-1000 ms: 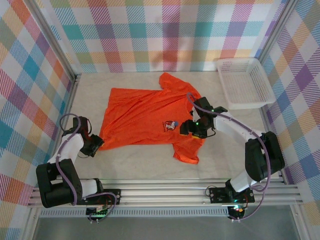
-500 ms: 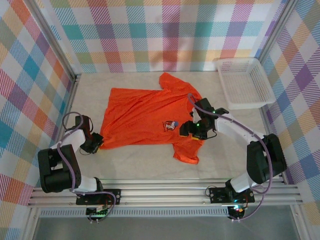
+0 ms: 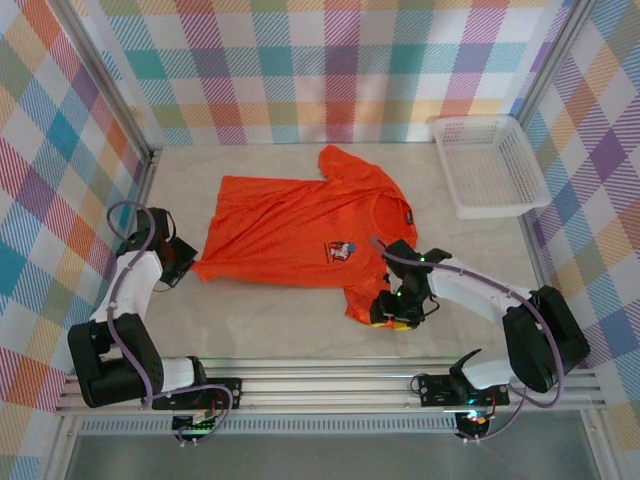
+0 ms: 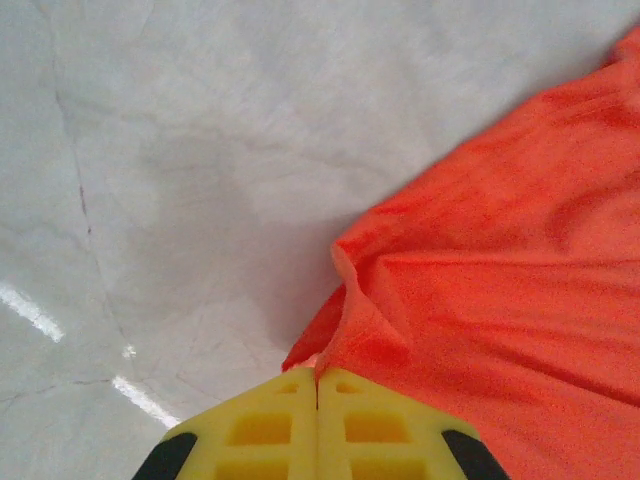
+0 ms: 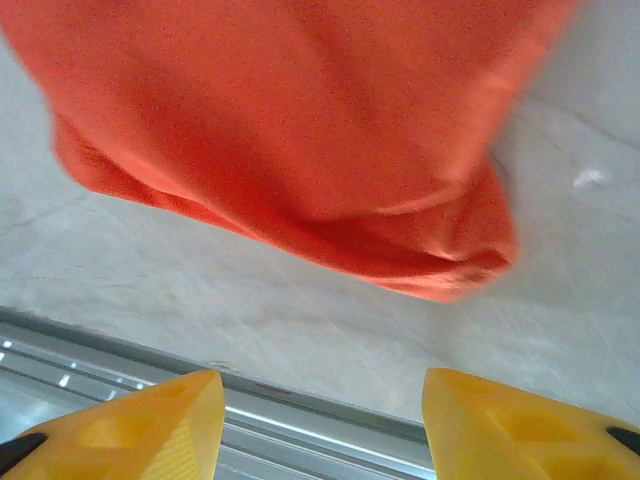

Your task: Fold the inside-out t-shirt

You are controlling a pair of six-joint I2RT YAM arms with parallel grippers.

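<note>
T-shirt [image 3: 290, 230] flat on table [image 3: 260, 320]

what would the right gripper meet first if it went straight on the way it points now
Probably the bunched sleeve of the t-shirt, ahead between its open fingers; depth is unclear, so possibly the bare table first.

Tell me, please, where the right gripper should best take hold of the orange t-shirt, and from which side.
Probably the near sleeve of the t-shirt, at its rounded end. Bring the open right gripper down from the near side: that end sticks out free of the body and bunches into a thick lip, which looks easy to pinch.
</note>
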